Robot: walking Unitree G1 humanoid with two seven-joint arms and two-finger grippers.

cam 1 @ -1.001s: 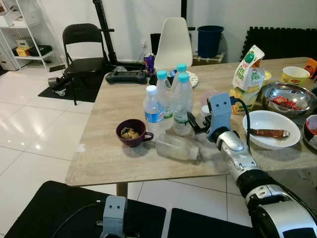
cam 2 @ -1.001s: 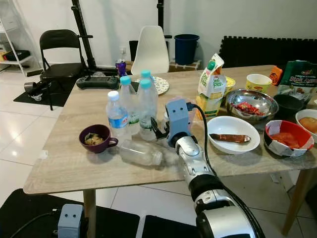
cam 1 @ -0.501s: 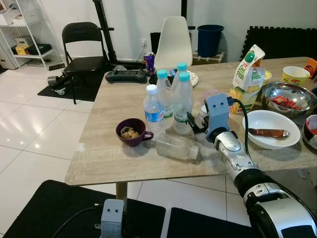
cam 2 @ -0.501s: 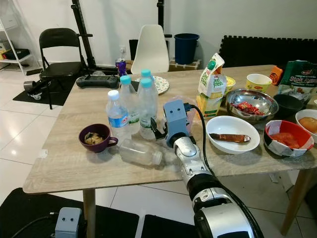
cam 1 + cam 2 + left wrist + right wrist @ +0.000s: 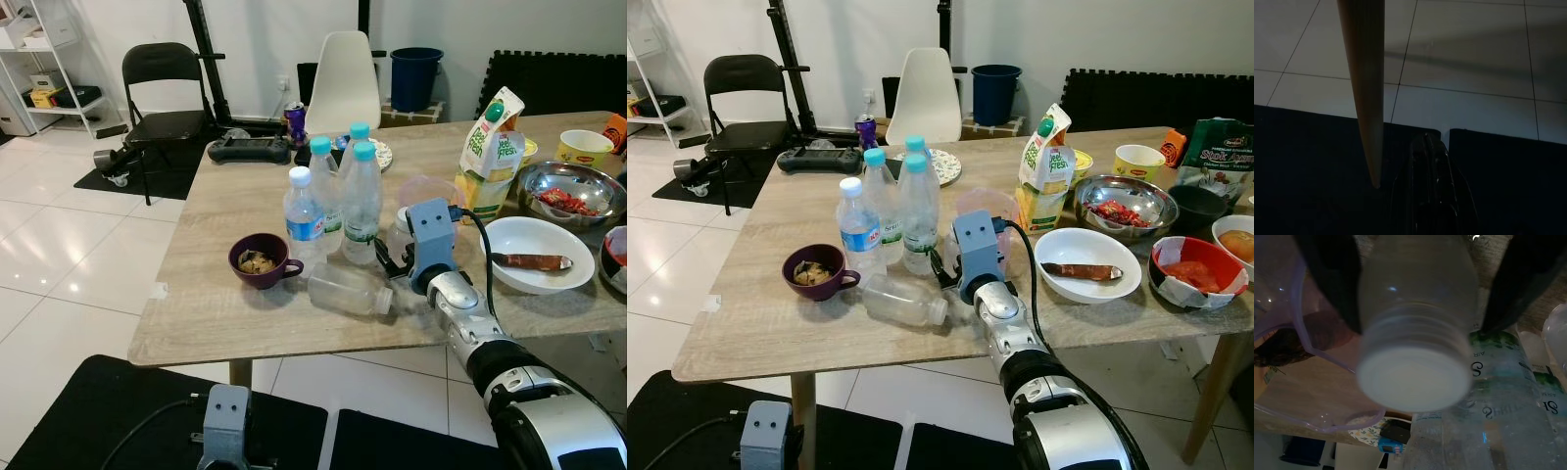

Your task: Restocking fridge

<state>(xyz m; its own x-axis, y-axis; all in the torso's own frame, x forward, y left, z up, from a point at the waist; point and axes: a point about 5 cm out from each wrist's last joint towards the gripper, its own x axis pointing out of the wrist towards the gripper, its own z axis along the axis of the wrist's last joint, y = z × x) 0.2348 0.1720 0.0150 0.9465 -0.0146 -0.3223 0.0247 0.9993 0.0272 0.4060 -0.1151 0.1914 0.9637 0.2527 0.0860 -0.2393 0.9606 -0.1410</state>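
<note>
Right eye view: wooden worktop [image 5: 754, 323] carrying four upright water bottles [image 5: 906, 211] grouped near its middle, one blue-labelled bottle [image 5: 858, 232] just left of the three others, and an empty bottle [image 5: 904, 301] lying on its side in front of them, cap end toward the right gripper [image 5: 942, 266]. A purple cup [image 5: 817, 271] stands to the left of the lying bottle, apart from it. The right gripper sits just right of the upright bottles, low over the worktop, with a clear jug [image 5: 987, 211] behind it. In the right wrist view its two black fingers [image 5: 1332, 279] are spread wide on either side of a white-capped bottle [image 5: 1415, 342] seen cap-first; they flank the body, and contact cannot be made out. To the right stand a juice carton [image 5: 1045, 162], a steel bowl [image 5: 1119, 207] and a white bowl [image 5: 1087, 264]. The left gripper [image 5: 1431, 186] hangs below the worktop over dark floor mats, its fingers closed together, beside a table leg [image 5: 1366, 83].
</note>
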